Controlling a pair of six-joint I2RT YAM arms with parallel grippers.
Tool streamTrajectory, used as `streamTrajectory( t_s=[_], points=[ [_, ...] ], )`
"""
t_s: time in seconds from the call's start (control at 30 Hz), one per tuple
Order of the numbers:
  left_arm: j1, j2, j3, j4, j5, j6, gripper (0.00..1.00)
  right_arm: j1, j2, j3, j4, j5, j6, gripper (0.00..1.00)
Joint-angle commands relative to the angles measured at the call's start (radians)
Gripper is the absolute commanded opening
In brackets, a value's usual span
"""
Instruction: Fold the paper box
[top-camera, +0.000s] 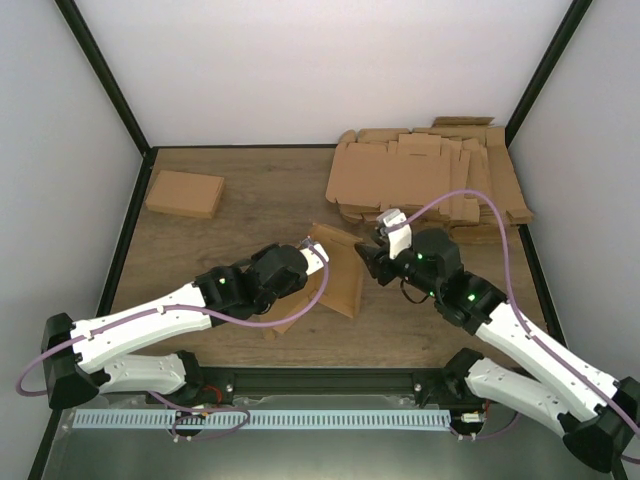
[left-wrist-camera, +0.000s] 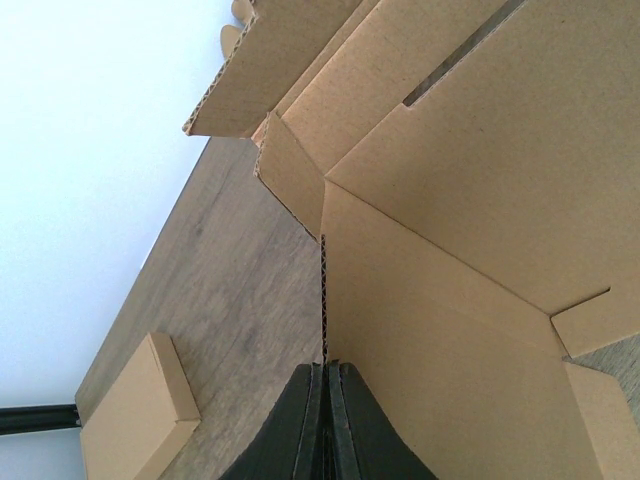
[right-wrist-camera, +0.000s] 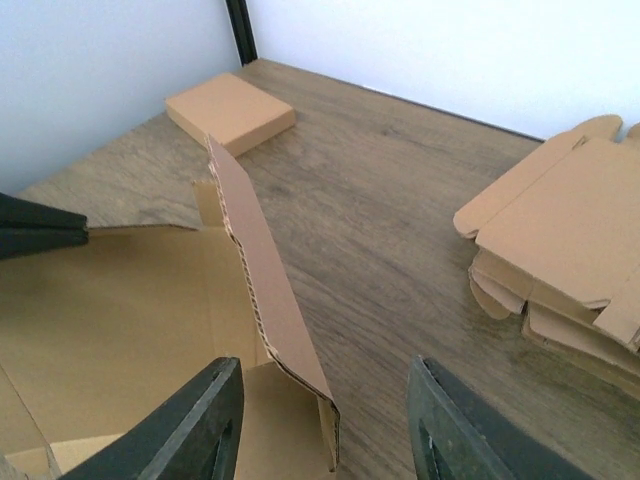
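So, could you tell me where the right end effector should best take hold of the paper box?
Probably the paper box by its raised flap, coming from the right: it stands upright and thin, its top edge free, inside the open right end effector.

The left hand (left-wrist-camera: 325, 385) pinches a thin wall of the paper box (left-wrist-camera: 470, 200), its panels spreading below and beside the hand. Off to the left, on the surface (left-wrist-camera: 230, 290), lies what looks like a closed brown box (left-wrist-camera: 135, 415).

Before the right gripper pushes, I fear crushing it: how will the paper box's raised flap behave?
Probably light yet stiff: the paper box shows corrugated edges. Its raised flap likely hinges at the crease rather than buckling. Held only at one edge by the left gripper, the box may pivot.
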Motion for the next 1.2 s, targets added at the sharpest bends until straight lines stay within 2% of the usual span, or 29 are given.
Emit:
streamTrajectory(
  t_s=[0.0, 0.43, 0.57, 0.83, 0.9, 1.07, 1.17],
  points=[
    [0.003, 0.001, 0.019, 0.009, 0.000, 0.002, 0.04, -0.006, 0.036, -0.007, 0.043, 0.003, -0.031, 0.47],
    [0.003, -0.001, 0.016, 0.011, 0.029, -0.006, 0.04, -0.006, 0.104, -0.016, 0.077, -0.075, -0.083, 0.36],
    [0.003, 0.002, 0.019, 0.007, 0.038, -0.010, 0.04, -0.006, 0.093, -0.029, 0.075, -0.084, -0.088, 0.28],
    [0.003, 0.002, 0.028, -0.007, 0.072, -0.037, 0.06, -0.007, 0.099, -0.055, 0.069, -0.155, -0.120, 0.27],
    [0.003, -0.002, 0.031, -0.010, 0.081, -0.047, 0.09, -0.005, 0.094, -0.066, 0.076, -0.174, -0.129, 0.26],
    [0.003, -0.024, 0.030, -0.008, 0.120, -0.066, 0.23, 0.007, 0.027, -0.142, 0.177, -0.202, -0.140, 0.14],
    [0.012, -0.033, 0.061, -0.021, 0.173, -0.116, 0.39, 0.017, 0.015, -0.158, 0.196, -0.198, -0.156, 0.12]
  ],
)
